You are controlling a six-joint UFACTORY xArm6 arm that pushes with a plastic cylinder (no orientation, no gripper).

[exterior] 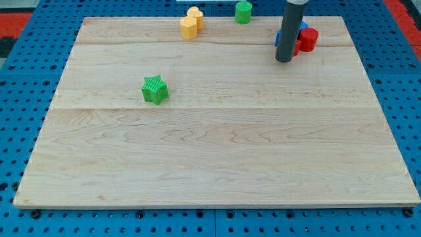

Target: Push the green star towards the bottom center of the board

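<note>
Positioned near the view's top right, my tip [283, 60] is set on the pale wooden board [217, 164]; nothing is held by the rod. Nearest the viewer, the ridged green star block [155, 89] is seen left of centre, well apart from my tip. Farther back, red blocks [306, 39] and a partly hidden blue block [303, 26] sit just beside the rod, their contact with it uncertain. Two yellow blocks [191, 23] and a green block [243, 11] are ranged along the top edge.

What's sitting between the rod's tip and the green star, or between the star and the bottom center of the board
Nothing visible. My tip sits near the view's top right, beside the red block; the green star lies left and lower, with bare wood between. From the star to the board bottom centre, no block stands.
</note>
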